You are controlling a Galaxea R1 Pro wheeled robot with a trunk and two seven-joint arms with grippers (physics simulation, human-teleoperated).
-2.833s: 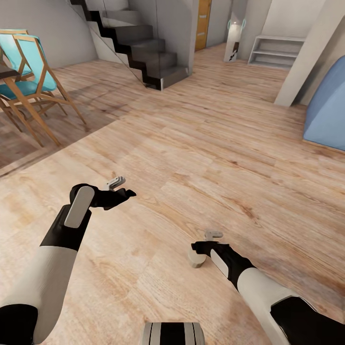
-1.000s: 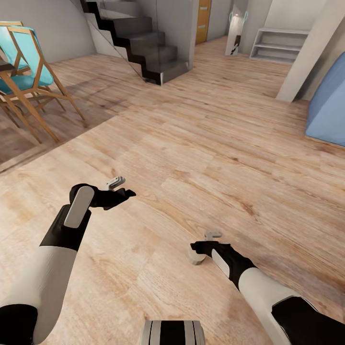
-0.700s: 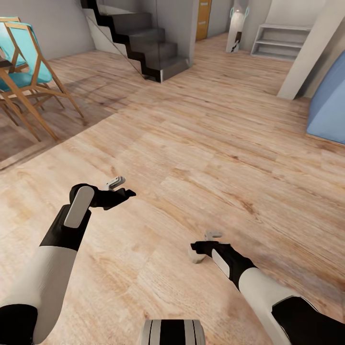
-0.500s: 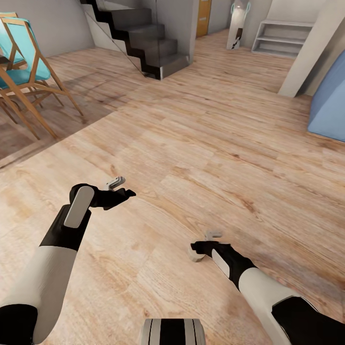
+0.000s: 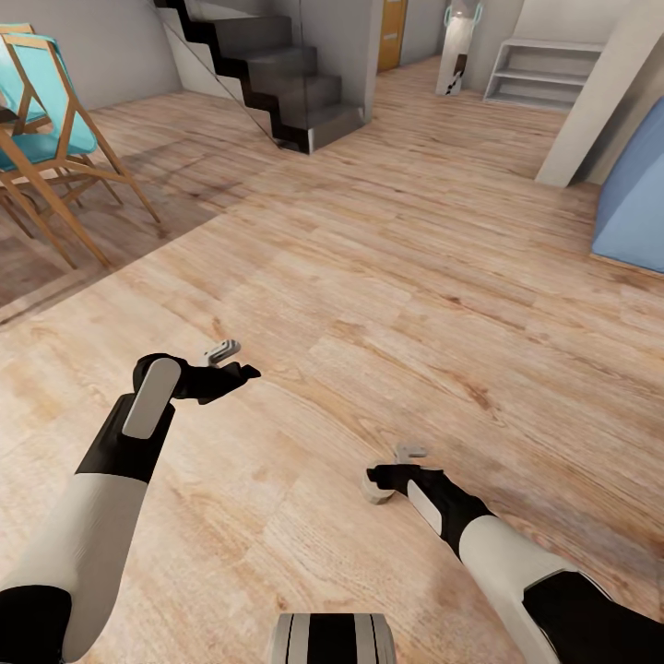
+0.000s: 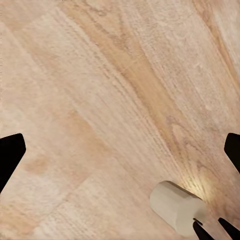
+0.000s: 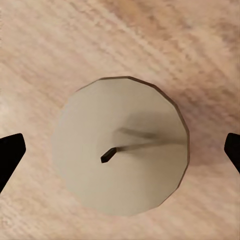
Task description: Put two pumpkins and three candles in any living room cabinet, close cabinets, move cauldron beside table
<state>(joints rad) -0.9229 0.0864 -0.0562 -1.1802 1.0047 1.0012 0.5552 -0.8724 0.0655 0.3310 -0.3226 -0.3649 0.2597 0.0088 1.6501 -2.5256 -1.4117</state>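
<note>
- Candle sits upright on the wood floor, right under the right hand, at about 5 o'clock in the head view.
- Right hand's fingers are spread wide around it, not touching; I'd drop straight down, centred on the wick, then squeeze.
- Left hand is spread, holding nothing.
- No containers around.

You are in a home's open living area: wood plank floor, dark staircase, teal dining chairs (wooden-framed), blue sofa.
</note>
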